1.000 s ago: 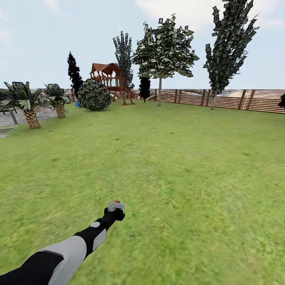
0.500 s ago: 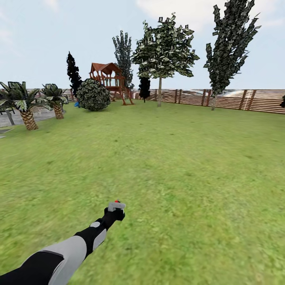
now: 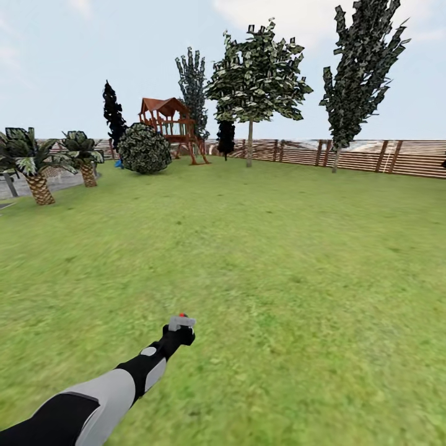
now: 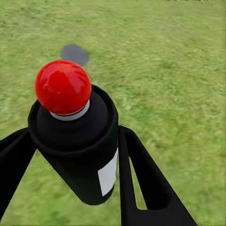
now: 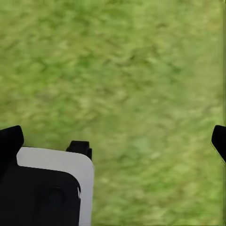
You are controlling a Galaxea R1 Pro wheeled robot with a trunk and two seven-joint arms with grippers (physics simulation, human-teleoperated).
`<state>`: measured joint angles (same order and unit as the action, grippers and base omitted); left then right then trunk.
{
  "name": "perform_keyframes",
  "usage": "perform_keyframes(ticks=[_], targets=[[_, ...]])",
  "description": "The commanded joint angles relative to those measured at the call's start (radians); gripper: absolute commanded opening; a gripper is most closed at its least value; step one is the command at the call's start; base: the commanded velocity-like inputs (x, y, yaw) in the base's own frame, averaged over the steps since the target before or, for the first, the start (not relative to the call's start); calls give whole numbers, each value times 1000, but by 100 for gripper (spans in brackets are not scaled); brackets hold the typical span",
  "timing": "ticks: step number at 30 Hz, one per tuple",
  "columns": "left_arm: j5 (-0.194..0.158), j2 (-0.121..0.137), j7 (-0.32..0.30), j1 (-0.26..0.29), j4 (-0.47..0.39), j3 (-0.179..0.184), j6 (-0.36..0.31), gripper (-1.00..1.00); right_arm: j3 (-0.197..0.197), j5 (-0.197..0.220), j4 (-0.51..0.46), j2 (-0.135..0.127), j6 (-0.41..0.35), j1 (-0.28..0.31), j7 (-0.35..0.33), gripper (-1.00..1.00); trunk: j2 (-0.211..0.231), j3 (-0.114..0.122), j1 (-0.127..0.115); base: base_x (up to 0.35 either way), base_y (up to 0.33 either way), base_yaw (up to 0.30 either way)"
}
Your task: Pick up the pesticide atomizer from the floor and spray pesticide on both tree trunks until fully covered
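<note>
The left claw (image 3: 181, 323) grips the spray bottle (image 4: 77, 141) far from the trees (image 3: 257, 74), so spraying now would miss.

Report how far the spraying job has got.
Done: the pesticide atomizer is off the grass, clamped between the jaws of the left gripper, red top up. In hand: the robot stands on open lawn, arm held out forward. Left: both trunks; the trees stand far off by the fence, and no spray shows yet.
</note>
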<state>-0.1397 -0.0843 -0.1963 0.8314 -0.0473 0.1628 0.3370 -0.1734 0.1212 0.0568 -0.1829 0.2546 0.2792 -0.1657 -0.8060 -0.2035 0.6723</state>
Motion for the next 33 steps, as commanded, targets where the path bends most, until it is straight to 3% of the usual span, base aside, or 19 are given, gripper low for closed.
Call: perform_keyframes(ticks=[1, 33], targets=[[2, 0, 4, 0, 0, 0, 0, -100, 0, 0, 0, 0, 0, 0, 0, 100, 0, 0, 0, 331, -77, 0], [2, 2, 3, 0, 0, 2, 0, -100, 0, 0, 0, 0, 0, 0, 0, 100, 0, 0, 0, 332, -77, 0]])
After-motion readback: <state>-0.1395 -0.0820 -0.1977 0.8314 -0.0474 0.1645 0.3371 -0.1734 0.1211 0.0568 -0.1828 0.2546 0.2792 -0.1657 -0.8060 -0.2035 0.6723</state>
